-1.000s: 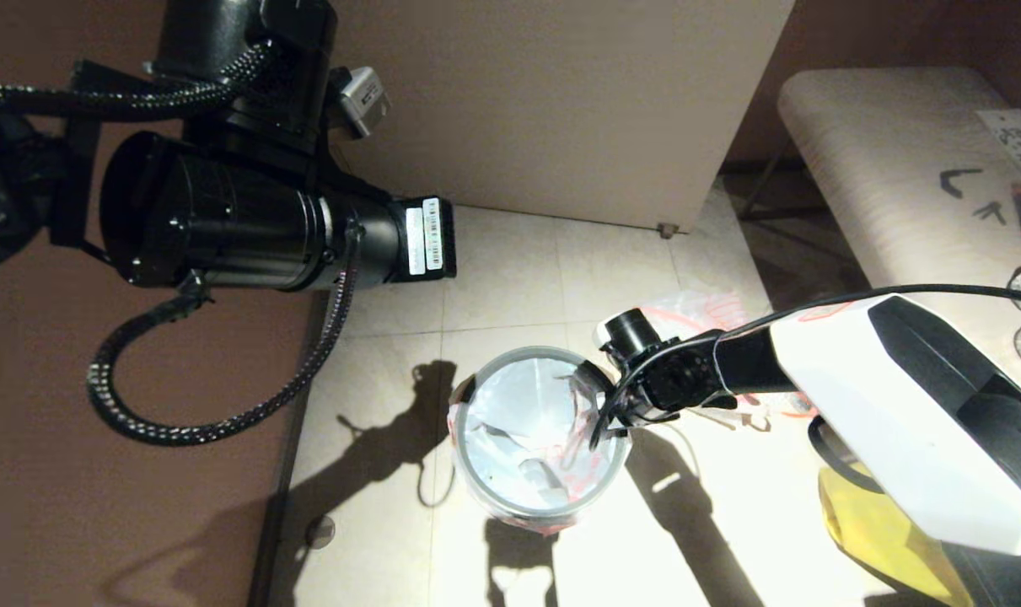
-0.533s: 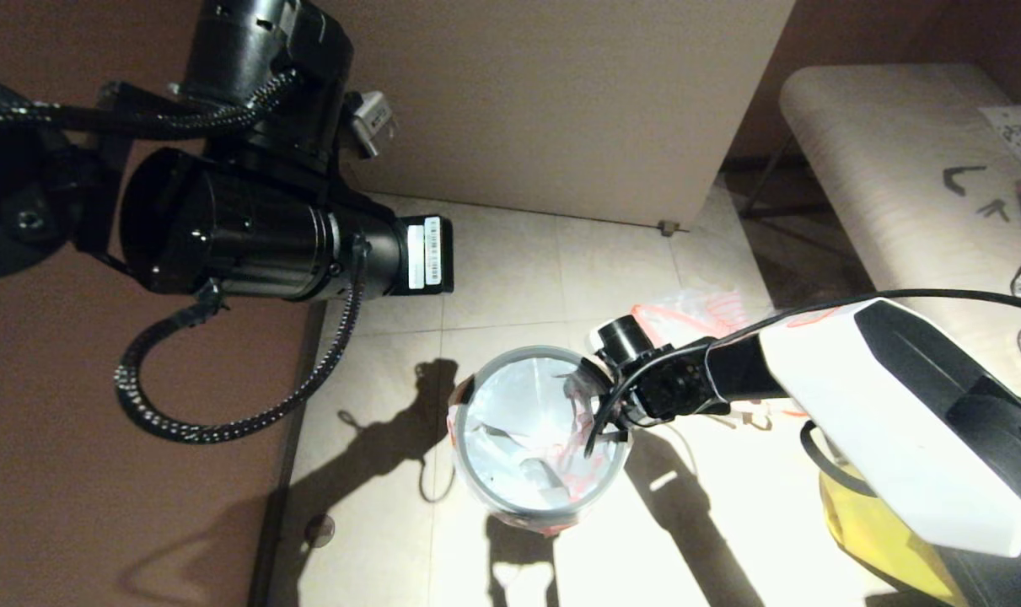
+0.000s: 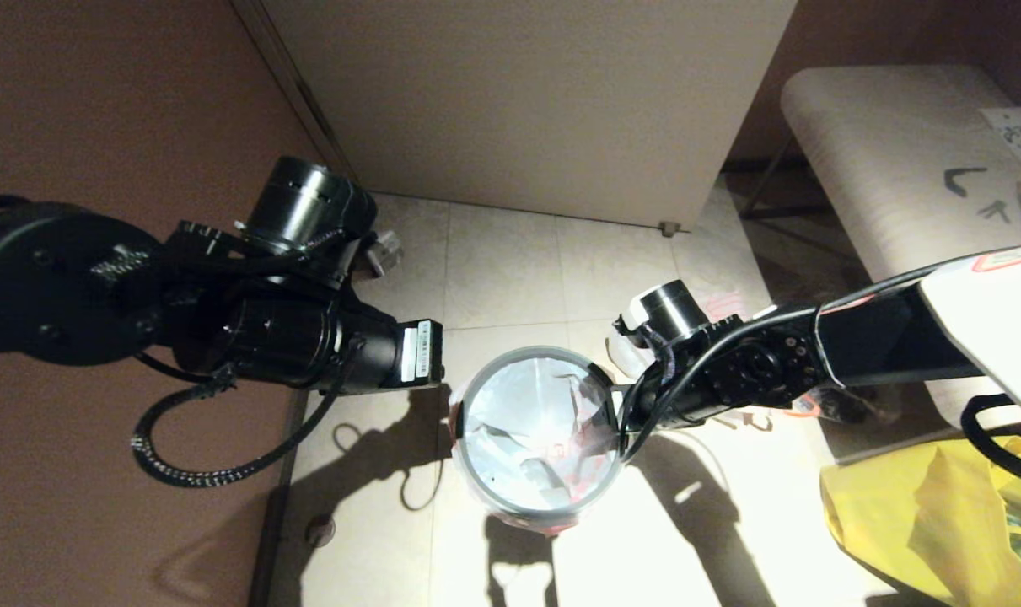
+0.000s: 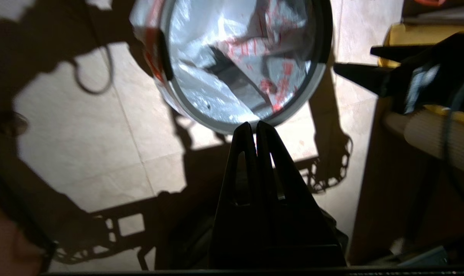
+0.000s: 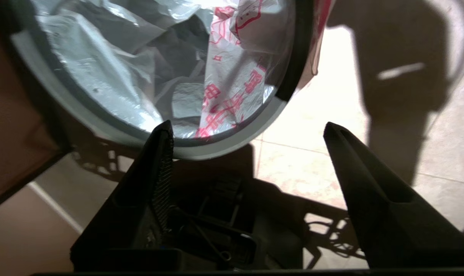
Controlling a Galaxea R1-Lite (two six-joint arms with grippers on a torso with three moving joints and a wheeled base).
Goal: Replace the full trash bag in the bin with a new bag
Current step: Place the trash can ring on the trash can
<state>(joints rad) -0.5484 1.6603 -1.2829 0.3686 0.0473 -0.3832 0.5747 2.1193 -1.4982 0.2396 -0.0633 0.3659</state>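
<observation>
We look down at the bin (image 3: 540,438) on the floor, right in the middle between our two arms. The new bag (image 3: 527,421) is inside it, and its thin white plastic with red print lines the inside. The grey hoop (image 3: 476,480) sits on top like a ring. A bit of bag edge hangs over the outside on both sides.

Our right gripper (image 5: 251,134) is just beside the bin, on its right side. Its fingers are spread wide apart and nothing is between them. In the right wrist view one finger (image 5: 161,153) points at the hoop and the other points at the bare floor, so the rim lies just ahead of the gap.

Our left gripper (image 4: 256,128) is pressed tight together and it holds nothing. It is a little off the rim on the bin's left side, with its tip pointing at the hoop.

Both arms are close, but we think the right one is nearer the rim and ready to pinch.

The full trash bag (image 3: 712,305) peeks out on the floor behind our right arm.
</observation>
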